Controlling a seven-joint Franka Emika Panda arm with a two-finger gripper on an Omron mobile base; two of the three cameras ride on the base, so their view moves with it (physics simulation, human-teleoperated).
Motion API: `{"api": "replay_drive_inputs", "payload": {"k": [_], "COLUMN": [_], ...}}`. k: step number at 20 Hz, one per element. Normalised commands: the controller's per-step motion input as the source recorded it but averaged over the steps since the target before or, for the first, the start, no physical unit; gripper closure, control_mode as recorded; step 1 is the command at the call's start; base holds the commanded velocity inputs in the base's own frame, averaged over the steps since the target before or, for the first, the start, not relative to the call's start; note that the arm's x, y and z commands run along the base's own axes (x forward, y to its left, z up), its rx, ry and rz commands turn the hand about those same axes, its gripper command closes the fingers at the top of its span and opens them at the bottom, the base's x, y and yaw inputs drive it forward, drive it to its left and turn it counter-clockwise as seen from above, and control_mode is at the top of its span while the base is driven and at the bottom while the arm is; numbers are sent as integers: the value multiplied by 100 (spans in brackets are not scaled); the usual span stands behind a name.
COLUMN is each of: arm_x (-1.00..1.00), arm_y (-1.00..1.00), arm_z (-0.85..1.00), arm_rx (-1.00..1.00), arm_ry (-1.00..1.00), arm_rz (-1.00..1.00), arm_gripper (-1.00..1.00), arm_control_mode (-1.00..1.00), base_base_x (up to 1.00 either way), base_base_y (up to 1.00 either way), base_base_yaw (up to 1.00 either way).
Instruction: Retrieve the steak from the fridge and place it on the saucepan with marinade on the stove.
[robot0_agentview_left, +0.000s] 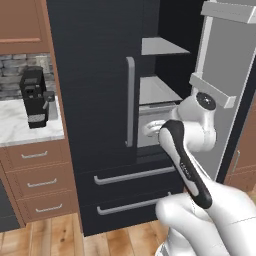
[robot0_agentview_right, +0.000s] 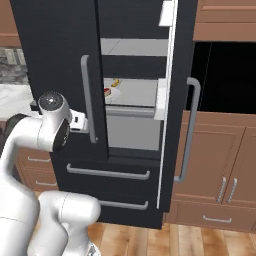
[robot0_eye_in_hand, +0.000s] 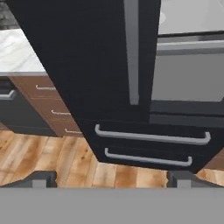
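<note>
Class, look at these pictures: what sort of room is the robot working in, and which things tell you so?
Most likely a home kitchen: a tall black fridge with one door open, a coffee machine on a marble counter.

The fridge (robot0_agentview_left: 95, 100) has a smooth, matt black skin with satin grey metal handles (robot0_agentview_left: 130, 100). Left of it, a polished white marble counter (robot0_agentview_left: 20, 127) tops brown wood drawers (robot0_agentview_left: 37, 175); below the fridge, glossy wood plank floor (robot0_eye_in_hand: 52, 157).
</note>
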Motion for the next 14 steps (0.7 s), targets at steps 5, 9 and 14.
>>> {"api": "replay_drive_inputs", "payload": {"k": [5,9,14], "arm_x": [60,47,39], "arm_y": [1,0,6], "arm_z": [8,36,51], "arm_rx": [9,3,0], "arm_ry": [0,0,0], "arm_rz": [3,0,-2], "arm_gripper": [-100,-100,-100], "arm_control_mode": [-100,-100,-100], "base_base_x": [0,0,0], "base_base_y": [0,0,0], "base_base_yaw": [0,0,0]}}
